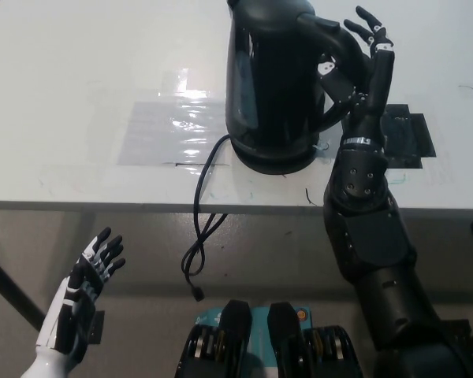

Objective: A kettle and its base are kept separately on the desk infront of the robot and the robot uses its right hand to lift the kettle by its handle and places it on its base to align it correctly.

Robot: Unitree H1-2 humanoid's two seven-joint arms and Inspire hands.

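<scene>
The black kettle [272, 79] stands upright on its round black base [277, 163] at the top middle of the white desk [79, 94]. Its handle [332, 41] points right. My black right hand [363, 72] is loosely around the handle, partly open, with its fingers stretched up; the thumb side still lies close to the handle's lower part. My white left hand [91, 274] rests open at the lower left, below the desk's front edge.
The base's black cord [200, 224] runs off the desk's front edge and hangs down. A black tape patch [407, 138] lies right of my right wrist. A shiny clear tape patch [172, 130] lies left of the kettle.
</scene>
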